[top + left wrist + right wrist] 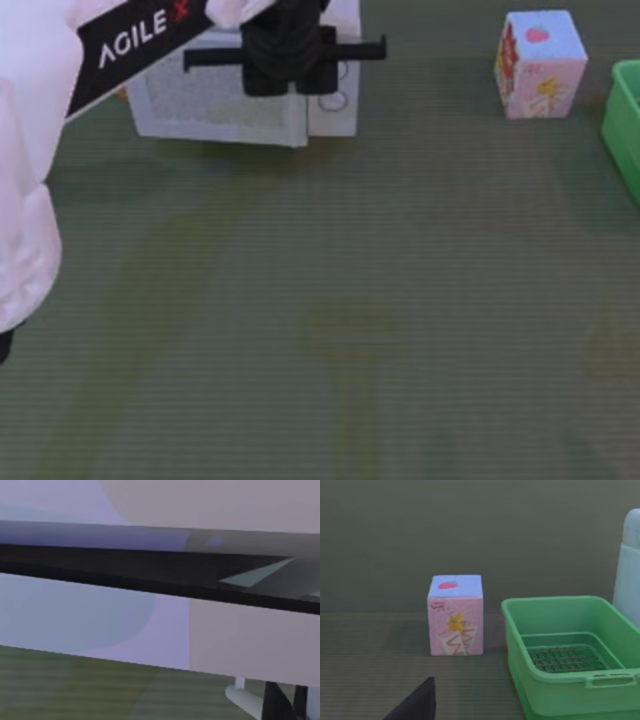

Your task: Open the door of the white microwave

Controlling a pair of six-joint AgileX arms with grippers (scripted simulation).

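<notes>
The white microwave [335, 105] stands at the table's back left, its two round knobs on the right of its front. Its door [215, 105] with the grey mesh window faces the table's front, and its right edge stands slightly out from the front panel. My left arm reaches in from the left, with my left gripper [290, 60] over the seam between door and knob panel. The left wrist view shows a dark gap along the door's edge, with the black fingers [274, 705] on the pale handle [245, 699]. Only a black tip of my right gripper [420, 705] shows.
A pastel carton with a strawberry picture [540, 65] [455, 615] stands at the back right. A green basket [625, 120] [555, 605] sits at the right edge beside it. A pale upright object [630, 565] stands behind the basket.
</notes>
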